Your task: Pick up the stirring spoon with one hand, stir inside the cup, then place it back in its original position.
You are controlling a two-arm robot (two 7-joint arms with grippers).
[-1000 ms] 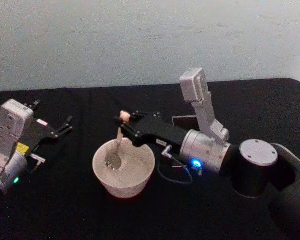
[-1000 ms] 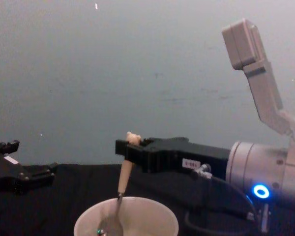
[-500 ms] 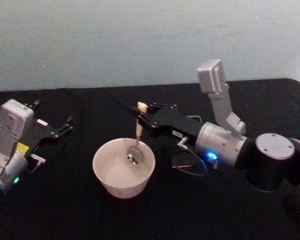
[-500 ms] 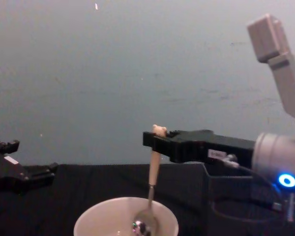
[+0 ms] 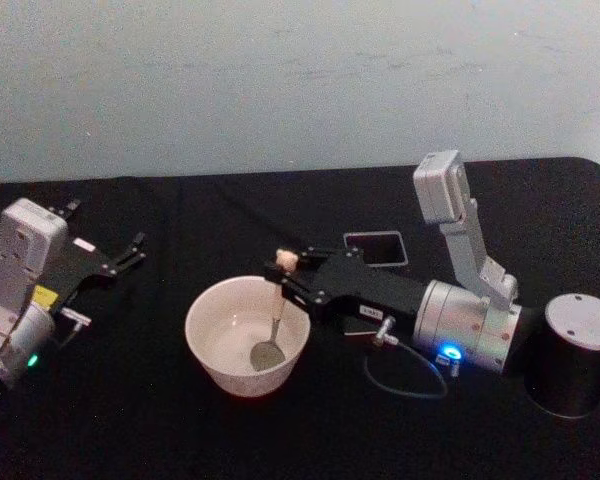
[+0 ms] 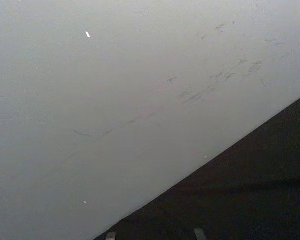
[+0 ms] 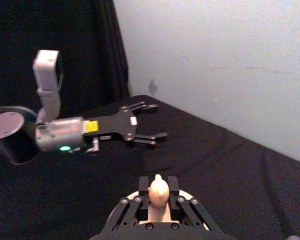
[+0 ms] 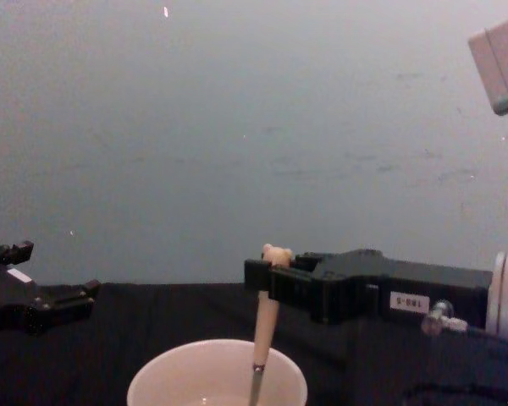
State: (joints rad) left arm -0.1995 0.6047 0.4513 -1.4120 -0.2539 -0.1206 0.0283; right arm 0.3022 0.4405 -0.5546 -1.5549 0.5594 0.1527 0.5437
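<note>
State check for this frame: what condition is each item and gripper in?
cup: upright on the table.
stirring spoon: held near its bear top, bowl down inside the cup.
holder box: without the spoon.
right gripper: shut on the spoon handle.
left gripper: open, idle at the left.
</note>
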